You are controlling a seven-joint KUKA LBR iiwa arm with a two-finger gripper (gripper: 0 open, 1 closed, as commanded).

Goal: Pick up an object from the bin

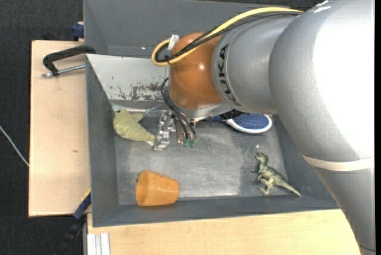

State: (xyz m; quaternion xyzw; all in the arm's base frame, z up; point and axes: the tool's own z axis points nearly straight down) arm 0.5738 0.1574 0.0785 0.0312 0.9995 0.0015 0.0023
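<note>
My gripper (162,139) reaches down from under the orange wrist cover into the left middle of the bin. Its metal fingertips sit right at the right end of a pale yellow-green soft piece (132,127), which lies against the left wall. Whether that piece is between the fingers I cannot tell. An orange cup (156,189) lies on its side near the bin's front edge, below the gripper and apart from it.
A green toy dinosaur (269,176) stands in the front right corner. A blue-and-white oval object (252,123) lies at the right, partly hidden under the arm. The large grey arm covers the bin's back right.
</note>
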